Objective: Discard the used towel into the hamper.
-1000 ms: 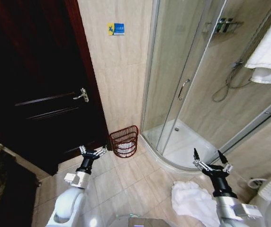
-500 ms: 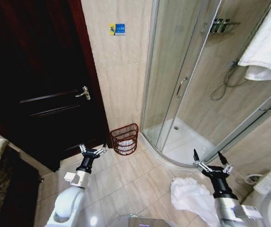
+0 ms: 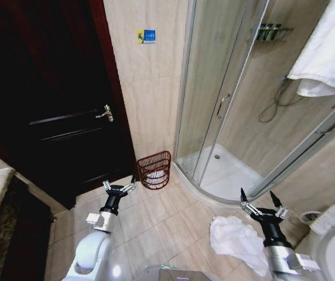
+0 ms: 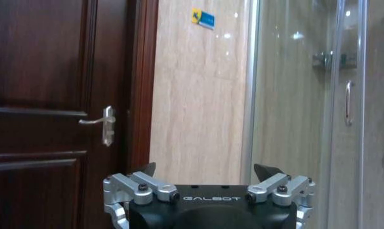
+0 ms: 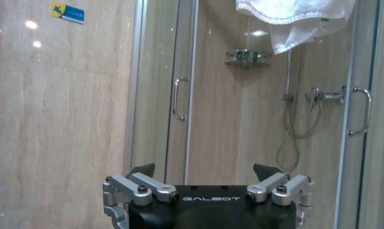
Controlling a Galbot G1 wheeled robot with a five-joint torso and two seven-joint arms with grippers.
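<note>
On the tiled bathroom floor, just beside the robot's right arm, lies a crumpled white towel (image 3: 236,243), and nothing is holding it. The right gripper (image 3: 261,206) hangs above and a little beyond the heap, its fingers spread wide and empty. The left gripper (image 3: 119,189) is held out low over the tiles on the other side, equally splayed with nothing between its fingers; from each wrist view the two dark fingertips stand well apart.

The round open-weave hamper of dark reddish-brown bars (image 3: 154,170) stands against the beige tiled wall, between the dark wooden door (image 3: 56,111) and the curved glass shower enclosure (image 3: 226,99). Something pale already lies at its bottom. It is well apart from the towel, nearer the left gripper than the right.

Compared with a second ago the whole view has swung: the door now takes up more of the left, and the white towel hanging at the upper right (image 3: 325,52) reaches further left. That reads as the robot turning or bending, not the things moving; the arms keep the same open pose. I judge the task barely begun: the towel must first be picked up, then carried across to the hamper.
</note>
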